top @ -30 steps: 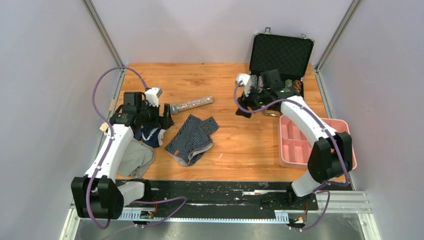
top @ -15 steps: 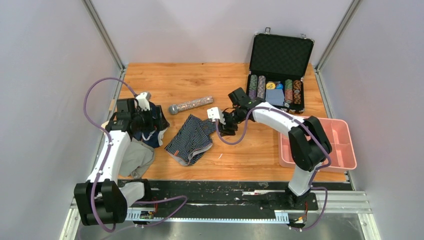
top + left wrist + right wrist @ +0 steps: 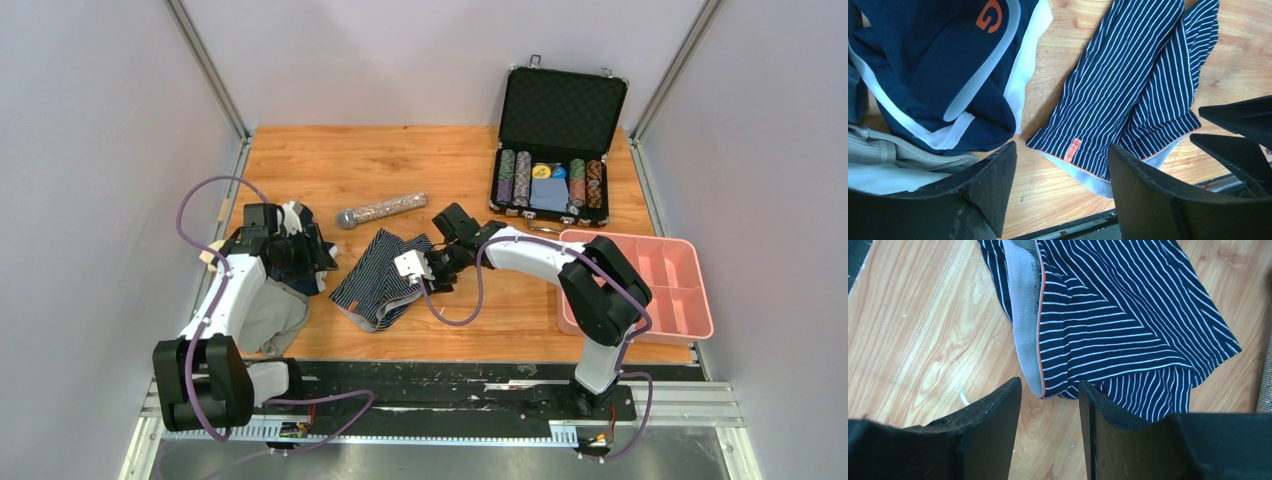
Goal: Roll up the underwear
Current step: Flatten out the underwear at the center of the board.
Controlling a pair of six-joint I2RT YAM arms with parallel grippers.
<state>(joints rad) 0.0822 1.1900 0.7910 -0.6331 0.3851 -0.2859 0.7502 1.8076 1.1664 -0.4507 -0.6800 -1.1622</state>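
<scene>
The striped navy underwear (image 3: 383, 268) lies crumpled on the wooden table, and also shows in the left wrist view (image 3: 1133, 85) and the right wrist view (image 3: 1118, 315). Its pale waistband with an orange edge faces the table's front. The plain navy underwear with the orange patch (image 3: 938, 65) lies at the left (image 3: 303, 262), under my left gripper. My left gripper (image 3: 1062, 150) is open and empty, above the gap between the two garments (image 3: 318, 250). My right gripper (image 3: 1049, 385) is open and empty, just above the striped underwear's waistband corner (image 3: 430, 275).
A flat grey cloth (image 3: 270, 315) lies at the front left, partly under the navy underwear. A glittery microphone (image 3: 382, 210) lies behind the striped underwear. An open black case (image 3: 563, 105) with poker chips stands at the back right. A pink compartment tray (image 3: 690, 245) sits at the right.
My right arm has swung from the black case leftward and forward to the striped underwear's right edge. My left gripper has shifted slightly over the navy underwear.
</scene>
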